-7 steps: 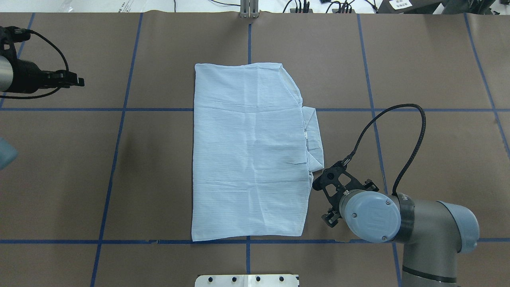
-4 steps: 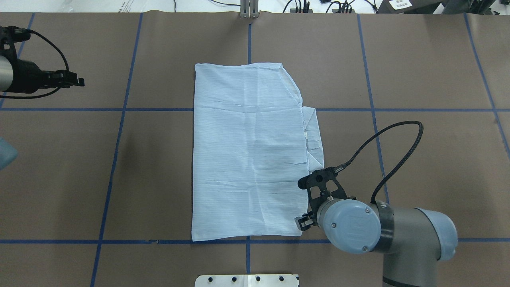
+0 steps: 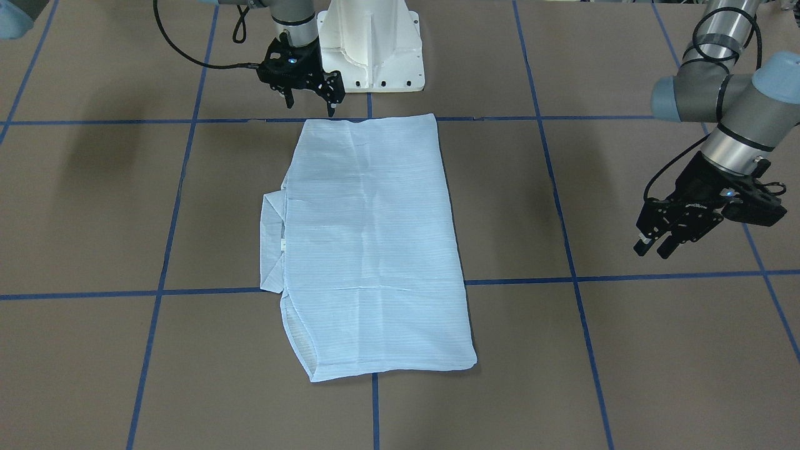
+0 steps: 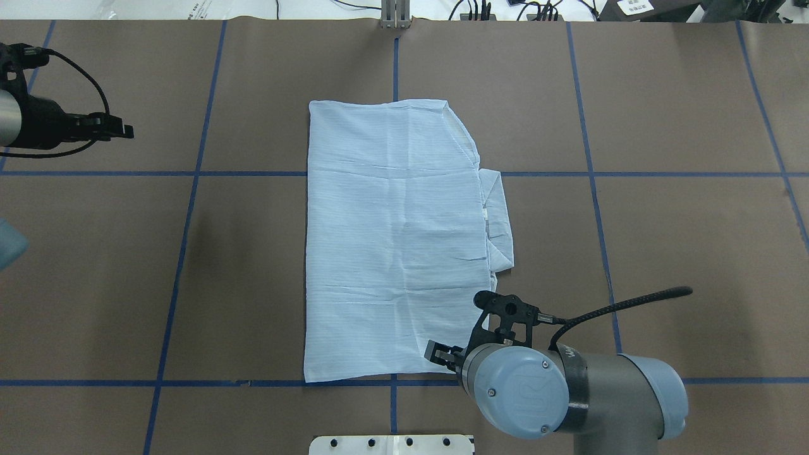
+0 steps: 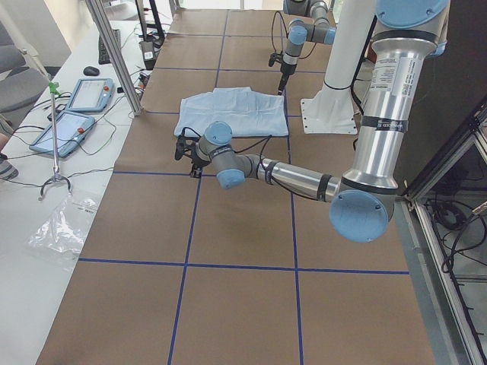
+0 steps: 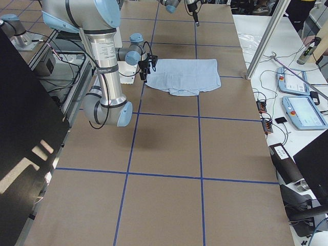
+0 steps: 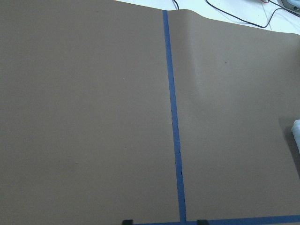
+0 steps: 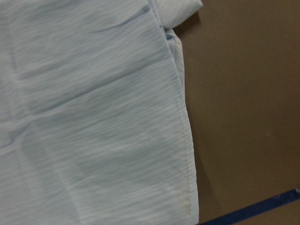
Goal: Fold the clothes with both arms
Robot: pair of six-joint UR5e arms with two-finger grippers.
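The pale-blue shirt (image 4: 392, 240) lies folded into a flat rectangle at the table's middle, its collar (image 4: 496, 221) sticking out on the right side. It also shows in the front view (image 3: 369, 250) and fills the right wrist view (image 8: 93, 117), hem edge beside bare brown table. My right gripper (image 3: 310, 105) points down, open and empty, just above the shirt's corner nearest the robot base; one finger (image 4: 436, 351) pokes out over the cloth. My left gripper (image 4: 126, 131) hangs far off to the left, open and empty, over bare table (image 3: 651, 249).
The brown table cover carries a grid of blue tape lines (image 4: 189, 189). The white pedestal base (image 3: 372, 44) stands at the near edge behind the shirt. Teach pendants (image 5: 87, 95) and cables lie on the side bench, and a metal post (image 4: 395, 12) rises at the far edge.
My right arm swung toward the robot base and leftward, turning its wrist, so its gripper now sits over the shirt's near right corner. The left arm and the shirt have not moved.
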